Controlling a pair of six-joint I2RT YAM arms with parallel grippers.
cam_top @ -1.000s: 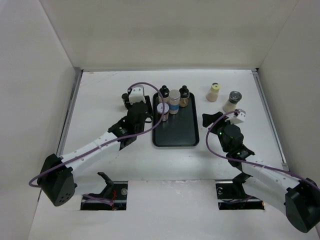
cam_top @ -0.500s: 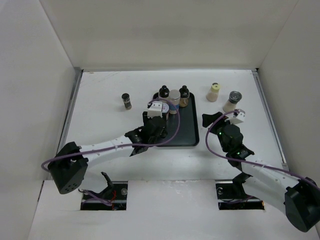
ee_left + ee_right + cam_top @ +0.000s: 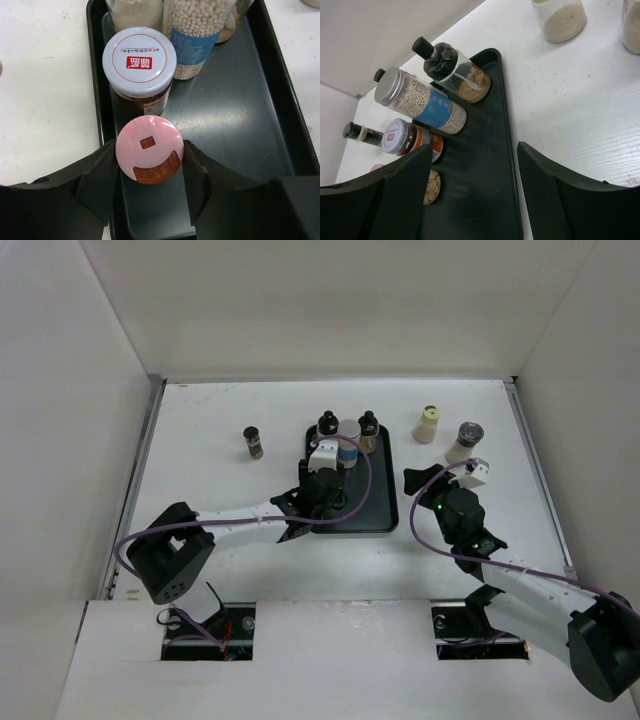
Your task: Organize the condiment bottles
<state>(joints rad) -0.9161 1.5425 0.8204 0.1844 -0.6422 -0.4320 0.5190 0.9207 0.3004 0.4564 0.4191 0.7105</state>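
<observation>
My left gripper (image 3: 150,155) is shut on a pink-capped bottle (image 3: 149,145), holding it upright low over the black tray (image 3: 235,130), just in front of a white-lidded brown jar (image 3: 139,62). A blue-labelled bottle (image 3: 192,40) stands behind it. From above, the left gripper (image 3: 322,478) is at the tray's left side. Two black-capped bottles (image 3: 327,425) (image 3: 368,425) and the blue-labelled bottle (image 3: 348,435) stand at the tray's far end. My right gripper (image 3: 425,478) (image 3: 475,200) is open and empty, just right of the tray.
Outside the tray (image 3: 365,505) stand a small black-capped bottle (image 3: 253,442) to the left, a cream bottle (image 3: 428,425) and a grey-capped bottle (image 3: 466,442) to the right. White walls enclose the table on three sides.
My left arm has swung right, from beside the small black-capped bottle to the tray's left side. The right arm has not moved.
</observation>
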